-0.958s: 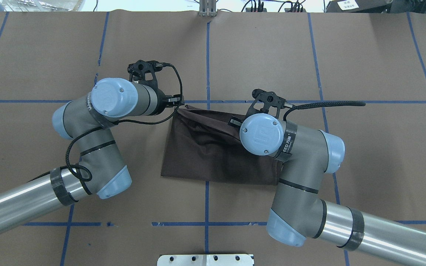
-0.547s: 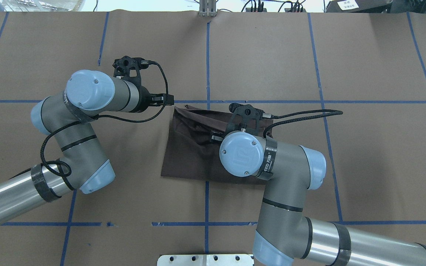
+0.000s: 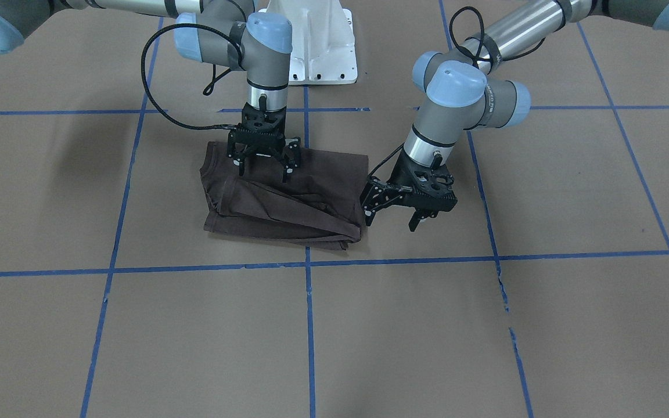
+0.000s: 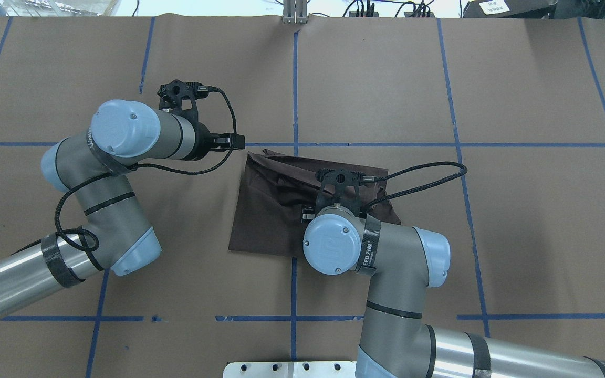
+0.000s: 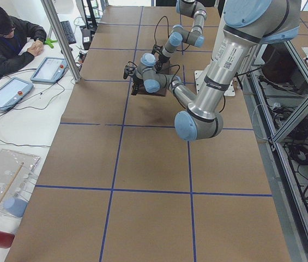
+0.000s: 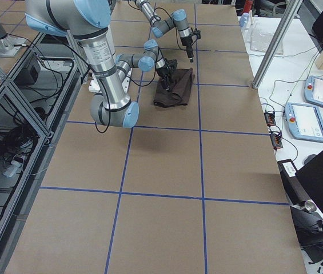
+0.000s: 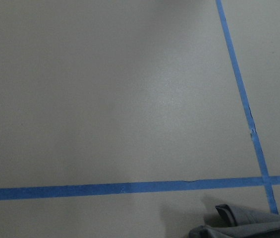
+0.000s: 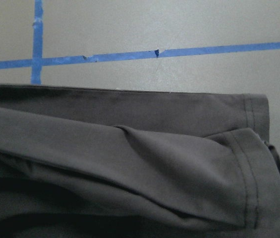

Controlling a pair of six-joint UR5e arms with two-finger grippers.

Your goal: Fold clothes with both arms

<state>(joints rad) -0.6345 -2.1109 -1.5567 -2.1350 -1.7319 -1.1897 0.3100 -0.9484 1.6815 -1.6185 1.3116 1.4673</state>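
Observation:
The clothes, one dark brown T-shirt (image 3: 288, 203) (image 4: 271, 210), lie folded into a rough rectangle on the brown paper, with loose folds along the far edge. My right gripper (image 3: 263, 173) hangs open just over the shirt's middle, nothing between its fingers; in the overhead view its wrist hides it. The right wrist view shows shirt folds and a stitched hem (image 8: 251, 163) close below. My left gripper (image 3: 391, 220) is open and empty beside the shirt's end, off the cloth. Only a shirt corner (image 7: 244, 225) shows in the left wrist view.
Blue tape lines (image 4: 294, 79) grid the paper-covered table. The white robot base (image 3: 311, 52) stands at the near edge. A person (image 5: 6, 38) sits at a side desk with tablets (image 5: 47, 68) past the table's far side.
My left gripper has drawn back from the shirt's far corner towards its own side. My right arm has swung inward and towards the robot, over the shirt's middle.

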